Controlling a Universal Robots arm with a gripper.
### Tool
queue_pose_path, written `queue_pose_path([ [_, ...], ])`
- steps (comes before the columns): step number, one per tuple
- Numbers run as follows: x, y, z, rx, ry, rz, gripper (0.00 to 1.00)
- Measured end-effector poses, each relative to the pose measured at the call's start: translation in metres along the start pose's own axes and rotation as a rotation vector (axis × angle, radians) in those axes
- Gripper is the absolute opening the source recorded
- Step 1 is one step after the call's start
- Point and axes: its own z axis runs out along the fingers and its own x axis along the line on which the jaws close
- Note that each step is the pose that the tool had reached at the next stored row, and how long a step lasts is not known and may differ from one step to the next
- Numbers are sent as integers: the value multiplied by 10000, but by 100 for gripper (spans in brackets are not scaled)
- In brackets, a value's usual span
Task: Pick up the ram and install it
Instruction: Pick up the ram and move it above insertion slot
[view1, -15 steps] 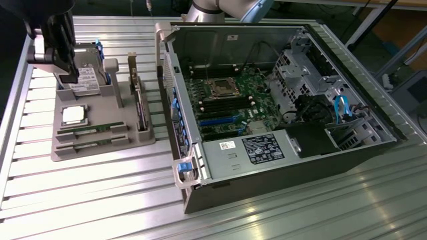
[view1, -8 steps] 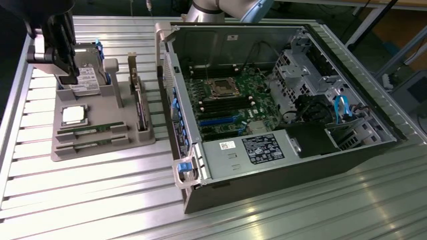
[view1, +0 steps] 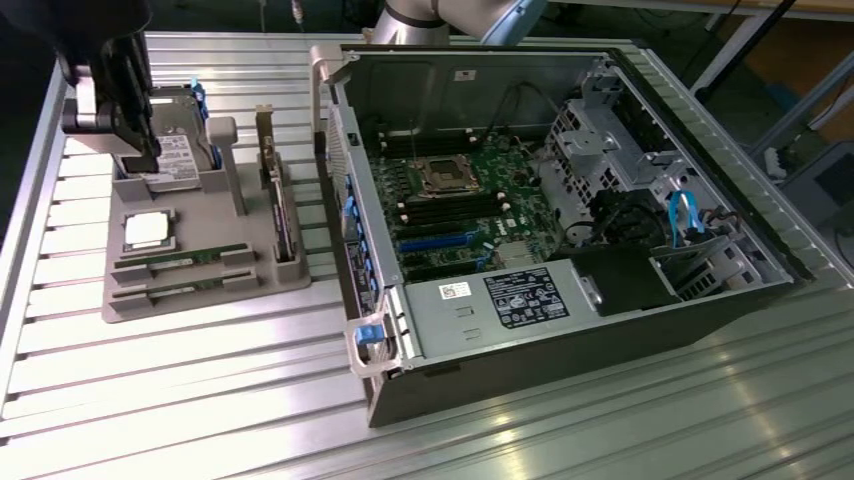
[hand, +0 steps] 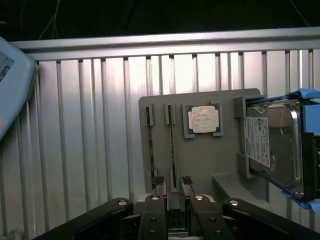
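While the ram (hand: 172, 145) stands on edge in its slot of the gray holder tray (hand: 200, 165), beside the processor chip (hand: 203, 120), presumably so that fingers can straddle it, we see the gripper (hand: 173, 182) spread. Its fingertips (hand: 159, 181) hang high above the tray and pinch nothing.

Hard drive (hand: 275, 150) cut by frame edge, pincer (hand: 173, 181) base cropped, ram (hand: 172, 145) chips too small to tell.
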Motion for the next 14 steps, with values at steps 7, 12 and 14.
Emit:
queue_pose_path([
  [7, -3, -1, 133, 17, -32, -126, 25],
  [12, -7, -4, 292, 21, -37, -271, 25],
  [14, -9, -5, 331, 23, -37, -314, 25],
])
